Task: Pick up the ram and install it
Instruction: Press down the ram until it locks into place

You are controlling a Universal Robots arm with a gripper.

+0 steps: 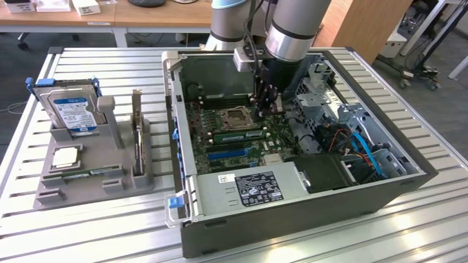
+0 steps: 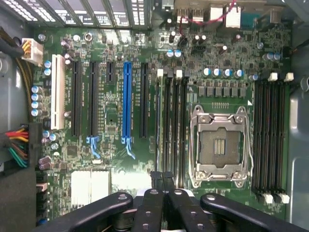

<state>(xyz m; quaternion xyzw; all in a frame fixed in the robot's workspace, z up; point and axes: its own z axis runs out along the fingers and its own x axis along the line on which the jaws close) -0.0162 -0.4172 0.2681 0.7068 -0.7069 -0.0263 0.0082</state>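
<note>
Jaws point(image 2: 162, 180) pressing fully together, gripping nothing, hanging inside open computer case point(image 1: 292, 219) above memory slots point(image 2: 172, 125) next to empty processor socket point(image 2: 219, 145). Ram point(image 1: 238, 133) sitting in slot just beside socket, near jaws; contact unclear. Second ram stick point(image 1: 91, 174) lying in grey holder point(image 1: 87, 189) on slatted tabletop point(image 1: 87, 235), at exterior view's left, well apart.

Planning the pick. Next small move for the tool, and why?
Probably raise the tool straight up out of the case: it hangs shut over the motherboard with nothing visible in it, and the ram seems to lie in the grey holder at the exterior view's left.
</note>
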